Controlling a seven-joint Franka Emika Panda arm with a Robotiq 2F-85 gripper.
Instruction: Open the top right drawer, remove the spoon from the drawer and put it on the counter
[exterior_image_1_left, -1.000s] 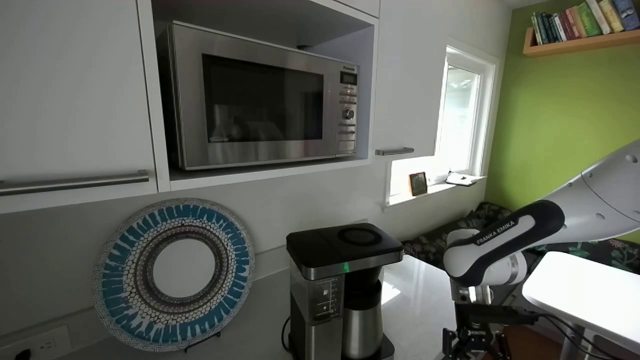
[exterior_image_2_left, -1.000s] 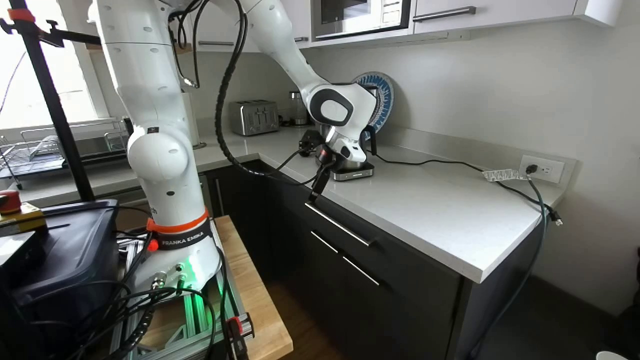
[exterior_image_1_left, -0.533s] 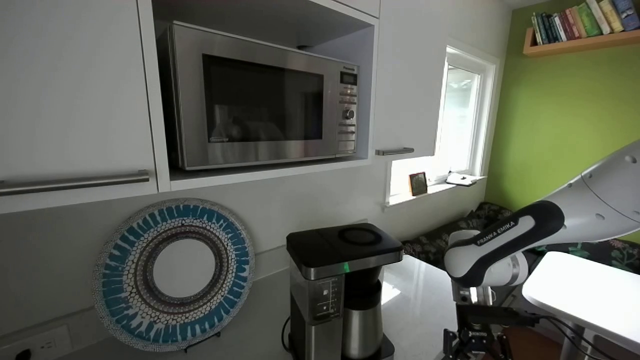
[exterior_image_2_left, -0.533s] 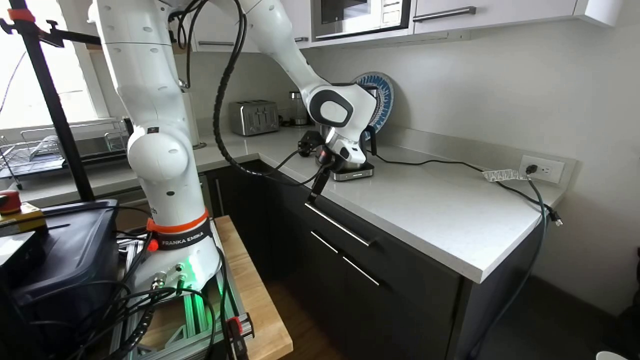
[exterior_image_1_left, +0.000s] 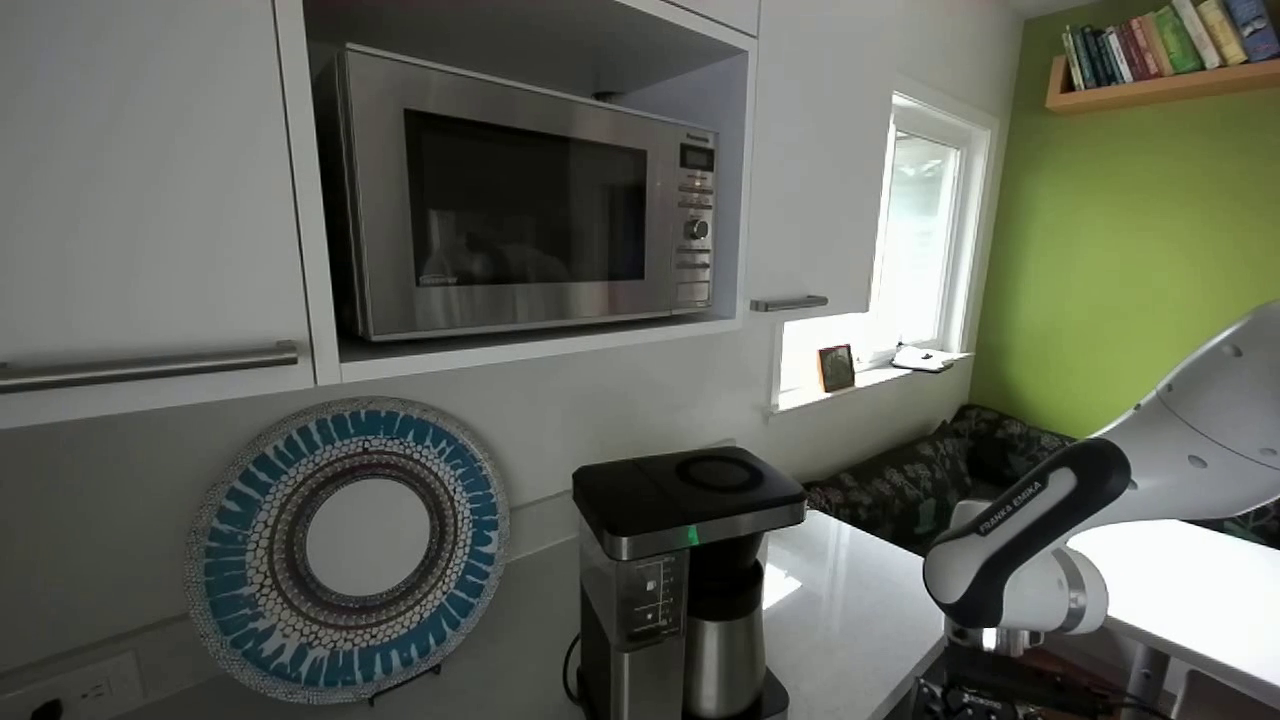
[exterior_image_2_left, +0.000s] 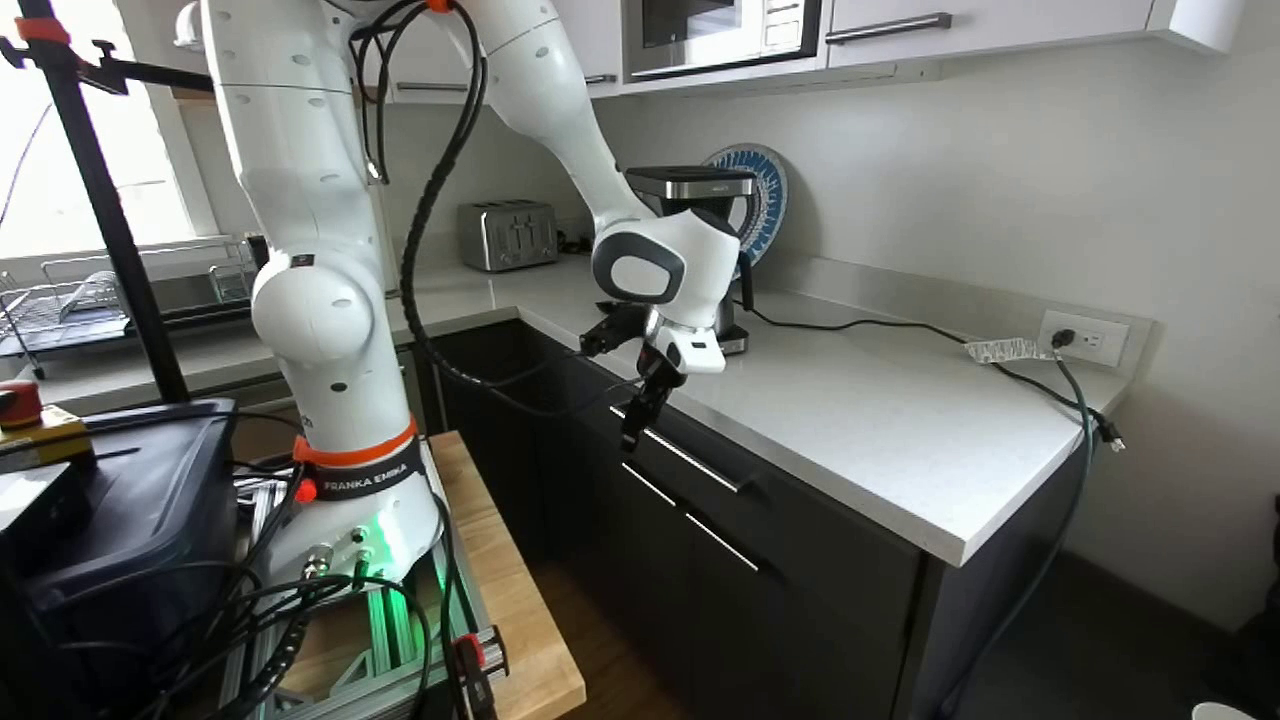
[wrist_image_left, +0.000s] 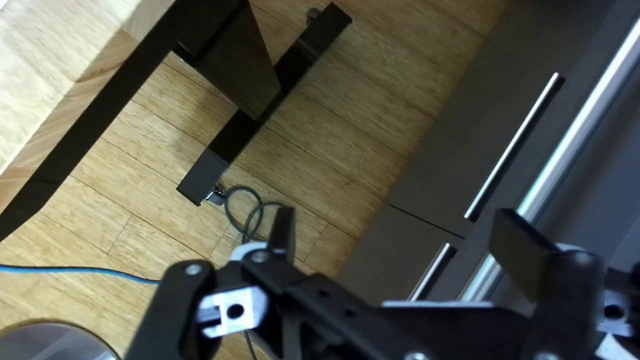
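Forearm (exterior_image_2_left: 552, 105) slants down; pincer (wrist_image_left: 400, 237) tilted, spread wide.

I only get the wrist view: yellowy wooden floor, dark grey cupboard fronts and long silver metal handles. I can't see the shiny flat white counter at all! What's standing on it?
Observer: A tall black-and-steel coffee machine stands on that glossy white flat counter.
Operator: Ooh! Anything else on it?
Observer: Yes, a boxy silver metal toaster, near where the counter turns a corner.
Operator: And what's up high?
Observer: A big silver box-shaped microwave, tucked into the flat white wall cabinets above the counter.
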